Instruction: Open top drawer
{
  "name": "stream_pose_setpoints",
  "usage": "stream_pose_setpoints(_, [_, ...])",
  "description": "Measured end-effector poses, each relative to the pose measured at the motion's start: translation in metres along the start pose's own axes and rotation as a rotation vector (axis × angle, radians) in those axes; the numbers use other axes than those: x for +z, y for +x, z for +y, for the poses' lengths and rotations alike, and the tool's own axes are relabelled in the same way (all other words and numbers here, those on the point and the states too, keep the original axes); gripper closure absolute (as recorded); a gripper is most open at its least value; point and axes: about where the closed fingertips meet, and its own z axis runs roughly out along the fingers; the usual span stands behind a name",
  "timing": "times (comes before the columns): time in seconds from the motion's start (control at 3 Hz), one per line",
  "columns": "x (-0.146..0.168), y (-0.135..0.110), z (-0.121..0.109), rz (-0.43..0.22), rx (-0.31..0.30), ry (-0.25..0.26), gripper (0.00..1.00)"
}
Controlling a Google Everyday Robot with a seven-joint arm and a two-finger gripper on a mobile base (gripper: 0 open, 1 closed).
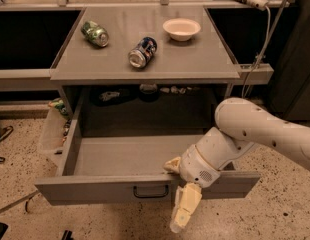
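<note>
The top drawer (95, 188) is a wide grey metal drawer, pulled far out from under the grey table. Its plain grey inside (125, 154) shows small items at the back. A small black loop handle (151, 191) sits at the centre of its front. My gripper (171, 197) is at the drawer's front edge, just right of the handle, on the end of my white arm (255, 129). It is open: one cream finger (171, 165) rests at the front's top rim, and the other (185, 206) hangs down before the front. It holds nothing.
On the grey tabletop (195, 59) lie a green can (95, 33) and a blue can (143, 52), both on their sides, beside a white bowl (181, 28). Small items (110, 95) lie in the dark back part of the drawer. A cable (260, 44) hangs at the right. The floor is speckled.
</note>
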Motion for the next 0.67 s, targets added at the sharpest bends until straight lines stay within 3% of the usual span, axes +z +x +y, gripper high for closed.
stream_pose_setpoints(0.67, [0.0041,-0.0017,0.0015,0.012,-0.004,-0.015,0.00])
